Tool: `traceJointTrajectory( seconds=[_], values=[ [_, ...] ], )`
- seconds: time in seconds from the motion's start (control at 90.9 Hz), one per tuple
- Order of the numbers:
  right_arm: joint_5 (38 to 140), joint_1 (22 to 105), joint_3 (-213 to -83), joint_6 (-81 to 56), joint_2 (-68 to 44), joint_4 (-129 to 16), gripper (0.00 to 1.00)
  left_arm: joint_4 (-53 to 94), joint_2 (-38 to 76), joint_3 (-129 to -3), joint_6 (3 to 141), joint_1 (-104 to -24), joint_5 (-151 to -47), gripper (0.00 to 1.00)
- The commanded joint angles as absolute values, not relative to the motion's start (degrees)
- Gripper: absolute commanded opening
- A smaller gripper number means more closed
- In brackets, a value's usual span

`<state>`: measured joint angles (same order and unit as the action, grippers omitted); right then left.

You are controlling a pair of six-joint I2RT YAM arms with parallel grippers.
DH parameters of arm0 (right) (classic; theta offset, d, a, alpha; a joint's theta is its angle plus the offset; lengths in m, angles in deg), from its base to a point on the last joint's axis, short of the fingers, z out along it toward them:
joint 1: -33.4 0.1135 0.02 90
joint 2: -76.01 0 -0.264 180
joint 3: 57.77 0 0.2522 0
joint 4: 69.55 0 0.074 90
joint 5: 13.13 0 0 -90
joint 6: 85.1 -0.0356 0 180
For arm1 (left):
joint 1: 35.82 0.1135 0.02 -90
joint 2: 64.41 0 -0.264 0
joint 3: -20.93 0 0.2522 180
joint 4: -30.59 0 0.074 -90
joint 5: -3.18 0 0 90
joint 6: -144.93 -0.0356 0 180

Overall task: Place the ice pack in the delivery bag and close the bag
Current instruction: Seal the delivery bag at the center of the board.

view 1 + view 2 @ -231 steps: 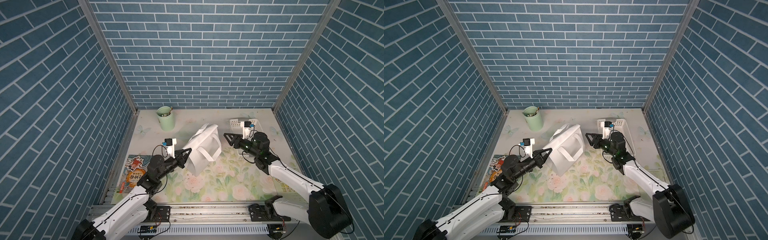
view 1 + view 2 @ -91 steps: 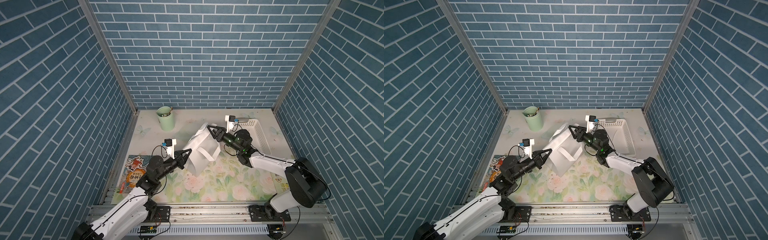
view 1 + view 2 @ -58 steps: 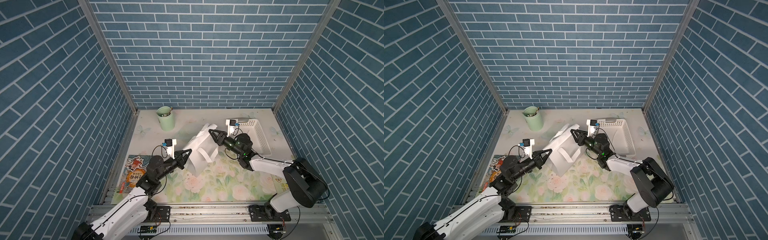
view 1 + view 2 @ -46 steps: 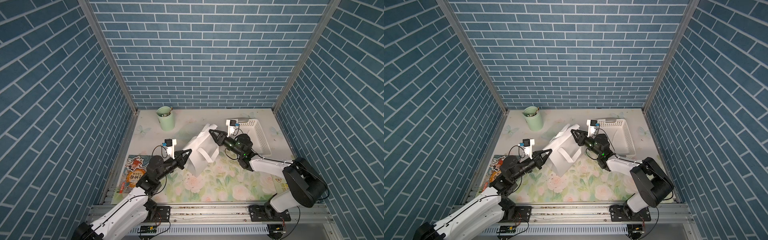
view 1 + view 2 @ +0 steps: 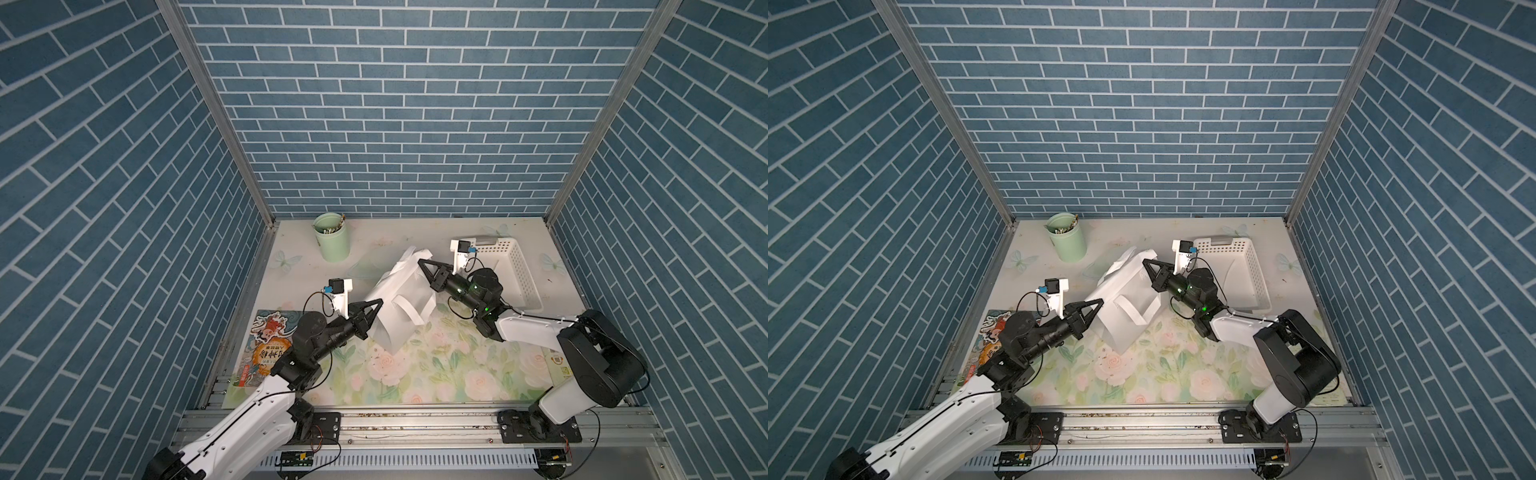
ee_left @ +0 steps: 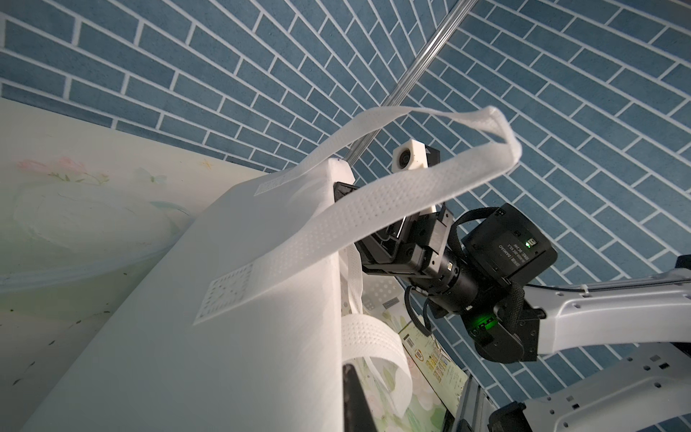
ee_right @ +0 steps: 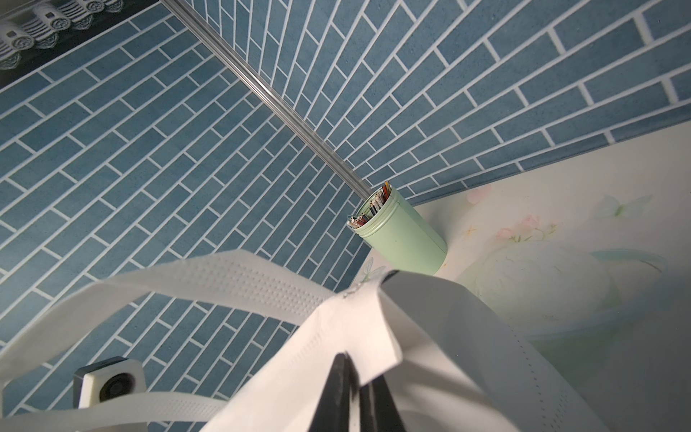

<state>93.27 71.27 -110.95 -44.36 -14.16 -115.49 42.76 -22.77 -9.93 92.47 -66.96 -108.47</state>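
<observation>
The white delivery bag is held upright over the floral mat in both top views, one strap handle looping up. My left gripper is shut on the bag's near left edge; only one dark finger shows beside the wall. My right gripper is shut on the bag's far rim, its jaws pinching the white fabric. I see no ice pack; a pale design is printed on the mat behind the bag, between it and the green cup; it also shows in the right wrist view.
A mint-green cup of sticks stands at the back left. A white perforated basket sits at the back right, behind my right arm. A printed booklet lies at the left edge, a small card at the right front.
My right gripper came from the basket to the bag's rim and has closed on the fabric over the last second. The left arm and the bag have hardly moved.
</observation>
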Motion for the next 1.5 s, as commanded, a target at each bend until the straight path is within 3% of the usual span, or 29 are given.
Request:
traceJointTrajectory(
  seconds=[0.0, 0.099, 0.132, 0.242, 0.374, 0.429, 0.693, 0.891, 1.166, 1.375, 1.485],
  values=[
    [91.3, 70.5, -111.4, -44.0, -15.9, -115.4, 0.06, 37.7, -23.7, -9.9, 91.8, -67.2, -111.1, 0.0],
    [91.4, 70.6, -111.6, -44.0, -16.6, -115.6, 0.02, 36.4, -24.1, -10.3, 91.8, -67.2, -111.0, 0.0],
    [91.5, 70.5, -111.7, -44.1, -16.6, -115.6, 0.01, 35.7, -24.3, -10.5, 91.6, -67.2, -110.9, 0.04],
    [91.5, 70.5, -112.0, -44.1, -17.0, -115.9, 0.0, 32.1, -25.0, -11.7, 90.6, -67.2, -110.0, 0.36],
    [91.6, 70.5, -112.2, -44.1, -17.2, -115.9, 0.0, 26.6, -28.3, -13.4, 89.9, -67.2, -106.3, 0.63],
    [91.7, 70.5, -112.1, -44.1, -17.3, -115.8, 0.0, 24.3, -30.9, -14.2, 89.9, -67.2, -105.4, 0.68],
    [92.1, 70.6, -112.0, -44.1, -17.2, -115.9, 0.0, 15.2, -40.6, -20.8, 88.2, -67.2, -104.8, 0.67],
    [92.3, 70.6, -111.9, -44.2, -16.8, -116.0, 0.0, 15.3, -31.7, -25.8, 83.4, -70.4, -111.2, 0.57],
    [92.1, 70.5, -111.5, -44.2, -16.8, -115.9, 0.0, 14.0, -17.3, -34.5, 75.1, -89.4, -93.8, 0.54],
    [92.4, 70.5, -111.1, -44.4, -16.2, -116.0, 0.0, 14.9, -7.8, -40.3, 72.9, -90.8, -79.0, 0.6],
    [92.4, 70.5, -110.5, -44.5, -15.6, -116.1, 0.0, 18.1, -5.1, -42.1, 71.4, -87.8, -81.9, 0.67]
  ],
)
